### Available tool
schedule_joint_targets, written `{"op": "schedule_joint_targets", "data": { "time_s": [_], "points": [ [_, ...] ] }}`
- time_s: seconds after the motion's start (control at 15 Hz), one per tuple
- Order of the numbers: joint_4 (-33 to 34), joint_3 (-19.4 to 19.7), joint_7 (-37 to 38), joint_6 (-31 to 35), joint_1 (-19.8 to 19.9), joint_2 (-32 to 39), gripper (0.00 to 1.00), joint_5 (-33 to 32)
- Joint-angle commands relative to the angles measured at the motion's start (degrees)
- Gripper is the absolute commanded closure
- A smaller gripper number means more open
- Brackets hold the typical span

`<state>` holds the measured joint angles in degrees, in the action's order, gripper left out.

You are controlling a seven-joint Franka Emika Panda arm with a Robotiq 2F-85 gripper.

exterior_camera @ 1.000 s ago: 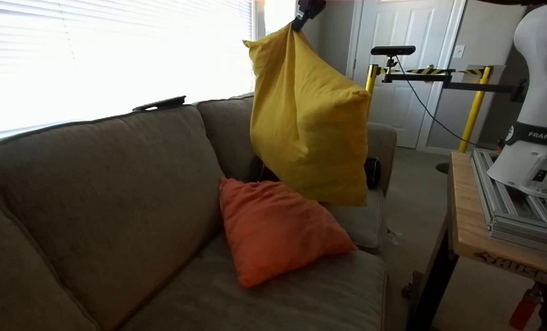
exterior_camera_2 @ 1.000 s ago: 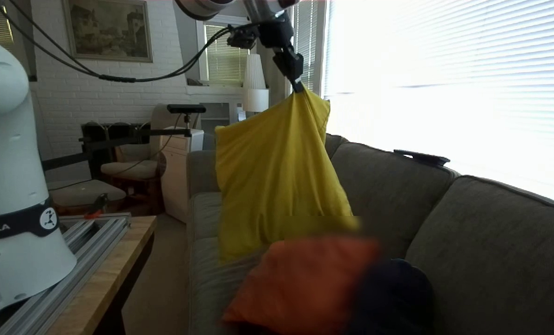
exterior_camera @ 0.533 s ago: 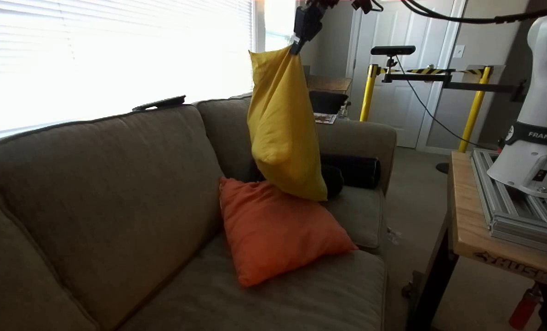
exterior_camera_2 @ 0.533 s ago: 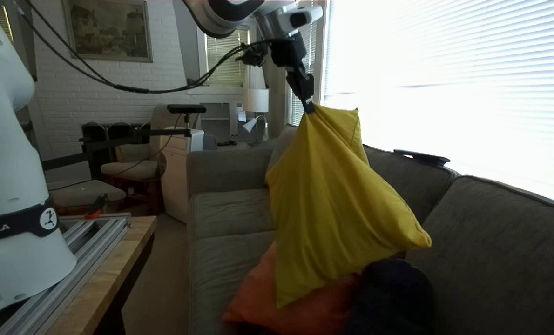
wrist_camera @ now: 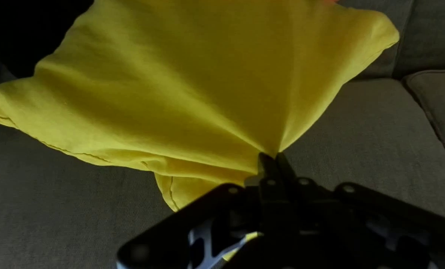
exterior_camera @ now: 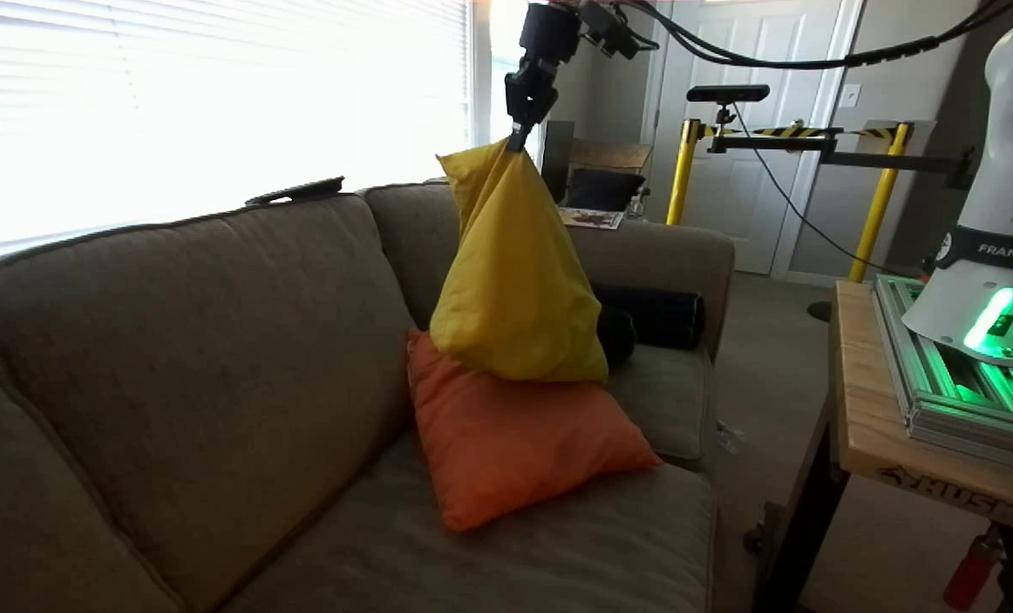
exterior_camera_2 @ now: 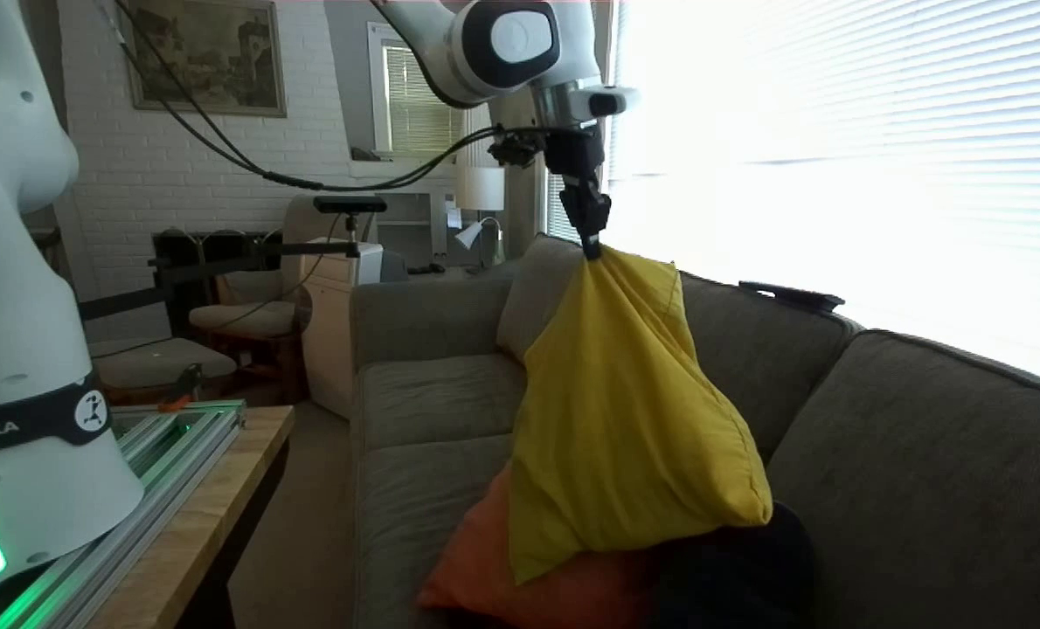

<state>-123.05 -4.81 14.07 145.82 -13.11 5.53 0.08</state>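
My gripper (exterior_camera: 516, 141) is shut on the edge of a yellow pillow (exterior_camera: 519, 281), which hangs from the fingertips in gathered folds. In the wrist view the two fingertips (wrist_camera: 272, 156) pinch the yellow cloth (wrist_camera: 192, 82). The gripper (exterior_camera_2: 592, 250) and the yellow pillow (exterior_camera_2: 625, 411) also show in an exterior view, high over the sofa seat. Under it an orange pillow (exterior_camera: 532, 451) lies on the seat, partly hidden by the yellow one; it shows here too (exterior_camera_2: 476, 555). The yellow pillow's lower edge overlaps the orange pillow in both exterior views. I cannot tell whether they touch.
A brown-grey sofa (exterior_camera: 191, 340) runs below the window. Black rolled cushions (exterior_camera: 655, 317) lie near its far armrest. A dark object (exterior_camera_2: 738, 572) sits beside the orange pillow. A flat dark object (exterior_camera: 295, 192) rests on the backrest. The robot's wooden bench (exterior_camera: 864, 409) stands opposite the seat.
My gripper has come down with the yellow pillow, which has swung and turned and now hangs over the orange pillow. A green light on the robot's base has come on.
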Motion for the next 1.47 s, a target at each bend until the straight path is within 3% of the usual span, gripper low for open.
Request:
{"op": "schedule_joint_targets", "data": {
  "time_s": [0.0, 0.13, 0.33, 0.4, 0.53, 0.6, 0.67, 0.87, 1.13, 1.2, 1.27, 1.4],
  "points": [
    [9.01, -1.29, 1.47, 1.64, 0.63, 7.44, 1.0, -1.17],
    [12.14, -1.31, 0.96, 6.04, 0.14, 11.44, 1.0, -1.37],
    [14.92, -1.23, 0.24, 18.32, -0.87, 17.92, 0.96, -1.04],
    [15.83, -1.0, 0.05, 22.61, -1.4, 20.56, 0.71, -1.07],
    [17.14, 0.52, -0.35, 30.38, -2.98, 24.57, 0.68, -1.78],
    [17.76, 1.32, 0.34, 33.82, -3.71, 26.22, 0.61, -2.58],
    [14.04, -0.04, -1.41, 29.22, -2.51, 21.84, 0.8, 0.58],
    [15.89, 0.69, -1.79, 33.64, -3.46, 25.57, 0.62, 0.63],
    [16.8, 0.75, -1.8, 33.69, -3.47, 25.71, 0.61, 0.59],
    [15.54, -0.66, -3.07, 33.73, -2.04, 25.7, 0.36, 0.36],
    [14.88, 1.41, -2.4, 32.89, -3.2, 25.89, 0.35, 0.29],
    [14.81, 7.15, 1.99, 30.99, -5.93, 26.99, 0.23, -1.03]
  ]
}}
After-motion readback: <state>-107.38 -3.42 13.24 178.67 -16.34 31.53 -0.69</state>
